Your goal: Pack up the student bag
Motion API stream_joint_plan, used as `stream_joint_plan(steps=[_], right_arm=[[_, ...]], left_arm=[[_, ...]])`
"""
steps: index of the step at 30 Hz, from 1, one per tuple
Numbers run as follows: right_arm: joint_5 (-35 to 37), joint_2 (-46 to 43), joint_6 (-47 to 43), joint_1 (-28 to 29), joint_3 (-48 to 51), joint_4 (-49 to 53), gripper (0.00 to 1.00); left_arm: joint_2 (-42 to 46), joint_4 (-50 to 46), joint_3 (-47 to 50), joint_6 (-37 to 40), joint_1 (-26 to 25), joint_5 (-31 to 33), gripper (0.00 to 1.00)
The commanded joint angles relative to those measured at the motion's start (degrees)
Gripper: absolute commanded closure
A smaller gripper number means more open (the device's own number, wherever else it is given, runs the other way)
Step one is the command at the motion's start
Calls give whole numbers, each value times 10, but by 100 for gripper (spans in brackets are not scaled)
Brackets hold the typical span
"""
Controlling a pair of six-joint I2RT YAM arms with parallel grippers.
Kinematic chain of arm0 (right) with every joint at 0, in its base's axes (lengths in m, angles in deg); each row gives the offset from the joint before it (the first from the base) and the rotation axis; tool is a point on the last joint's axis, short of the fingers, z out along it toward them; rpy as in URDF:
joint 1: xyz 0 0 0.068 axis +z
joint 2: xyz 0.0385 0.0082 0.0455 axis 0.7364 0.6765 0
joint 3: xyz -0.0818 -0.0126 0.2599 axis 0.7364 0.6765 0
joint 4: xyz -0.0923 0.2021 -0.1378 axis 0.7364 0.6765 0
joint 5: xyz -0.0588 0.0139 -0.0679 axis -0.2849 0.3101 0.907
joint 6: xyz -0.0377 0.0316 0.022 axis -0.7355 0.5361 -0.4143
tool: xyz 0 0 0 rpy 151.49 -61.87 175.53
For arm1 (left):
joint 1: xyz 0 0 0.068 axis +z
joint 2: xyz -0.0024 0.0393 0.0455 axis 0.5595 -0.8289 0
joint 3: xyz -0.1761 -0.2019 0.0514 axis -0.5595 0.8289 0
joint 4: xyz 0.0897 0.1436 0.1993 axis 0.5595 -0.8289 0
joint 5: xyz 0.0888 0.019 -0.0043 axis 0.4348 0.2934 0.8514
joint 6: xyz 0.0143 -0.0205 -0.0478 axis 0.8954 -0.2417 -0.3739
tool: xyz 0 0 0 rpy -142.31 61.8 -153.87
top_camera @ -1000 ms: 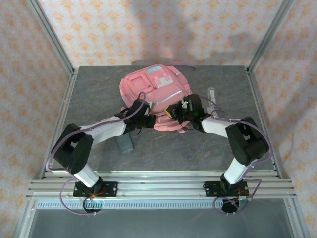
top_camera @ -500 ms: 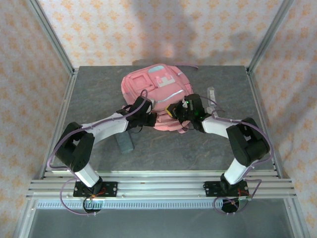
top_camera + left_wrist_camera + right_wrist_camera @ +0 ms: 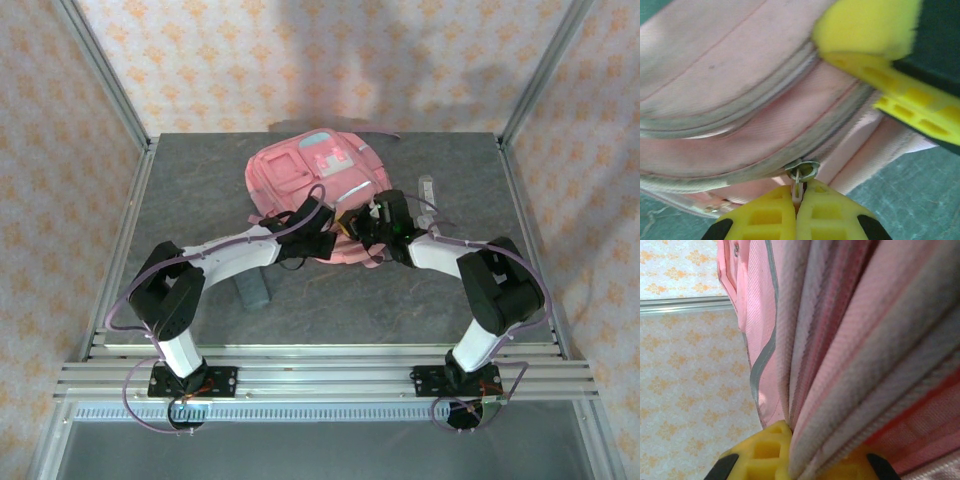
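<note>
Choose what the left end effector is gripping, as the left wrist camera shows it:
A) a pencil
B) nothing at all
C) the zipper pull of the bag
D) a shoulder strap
C: the two yellow fingers of the left end effector are shut together on the small zipper pull that hangs from the zip line of the pink bag.

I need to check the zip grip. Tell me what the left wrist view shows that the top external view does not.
Left wrist adds: the left gripper shut on the zip pull, just below the metal slider on the grey zip track. Top external adds: the blue-white patch on the far side of the bag, and a grey block on the table. Both: the pink student bag.
</note>
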Motion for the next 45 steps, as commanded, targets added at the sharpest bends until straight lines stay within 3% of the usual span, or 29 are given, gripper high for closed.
stream_joint_plan(steps=[1,8,16,21,26,30,34,35,39,45], right_arm=[[24,-25,-15,-21,14,7,100],[31,-42,-18,-25,17,6,100],[27,-52,-16,-23,23,-5,100],[18,-59,-17,-22,26,-12,100],[-10,-66,-20,-23,6,-31,100],[-23,-75,-32,-23,-39,-46,100],[9,-79,-78,-23,-90,39,100],[13,-78,-93,-23,-100,68,97],[12,-81,-154,-28,-100,158,69],[68,-164,-261,-29,-36,281,46]], left_arm=[[28,-47,39,8,58,58,100],[37,-19,72,9,165,79,100],[-11,-14,27,17,185,105,100],[-50,-4,-12,-4,238,148,100],[-79,-12,-63,-6,257,147,100],[-66,-9,-65,-16,257,131,86],[-11,5,-22,-30,257,108,69],[11,9,-7,-34,257,101,65],[99,11,54,-48,256,75,51],[220,-37,150,-97,253,82,31]])
